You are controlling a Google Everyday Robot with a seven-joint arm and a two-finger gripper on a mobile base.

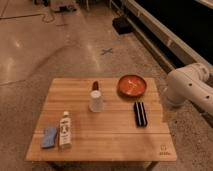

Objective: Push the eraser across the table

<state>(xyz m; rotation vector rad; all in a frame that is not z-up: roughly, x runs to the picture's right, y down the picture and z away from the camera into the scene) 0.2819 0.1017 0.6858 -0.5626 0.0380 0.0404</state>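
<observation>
The eraser (140, 113) is a black oblong block with two thin paler stripes. It lies on the right half of the light-wood table (115, 137), its length running front to back, just in front of an orange bowl (132, 85). A white segment of my arm (192, 89) shows at the right edge, beside the table's right side and apart from the eraser. My gripper is out of view.
A white cup (96, 101) stands upside down near the table's middle, with a small dark red object (95, 85) behind it. A white bottle (65, 131) and a flat blue pad (49, 137) lie at the front left. A dark logo (163, 149) marks the front right corner.
</observation>
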